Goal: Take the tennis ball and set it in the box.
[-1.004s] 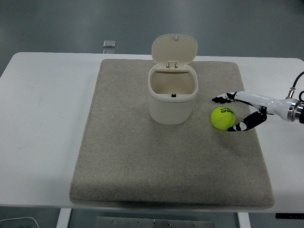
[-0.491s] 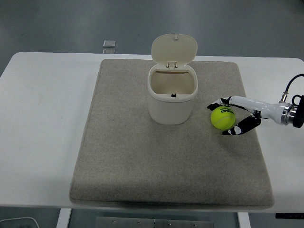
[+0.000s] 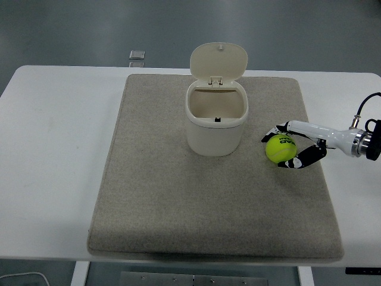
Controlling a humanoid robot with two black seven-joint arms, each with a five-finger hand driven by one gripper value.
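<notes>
Right hand [image 3: 284,146] cupped around tennis ball [image 3: 281,148], seemingly grasping. Ball not yet lifted off mat [image 3: 149,196]. Still to carry into open box [image 3: 216,122].

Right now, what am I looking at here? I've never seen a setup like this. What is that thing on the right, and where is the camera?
The picture comes from a camera high on a robot, looking down over its white table. The thin black and white thing entering from the right is the robot's right hand, with fingers much like yours. Its fingers are curled around a yellow tennis ball, one above it and one below, while the ball sits on a grey mat. Whether the grip is firm yet is hard to tell. Left of the ball stands a cream box with its hinged lid flipped up, so the inside is open. The other arm is out of view. A small object lies on the floor beyond the table.
</notes>
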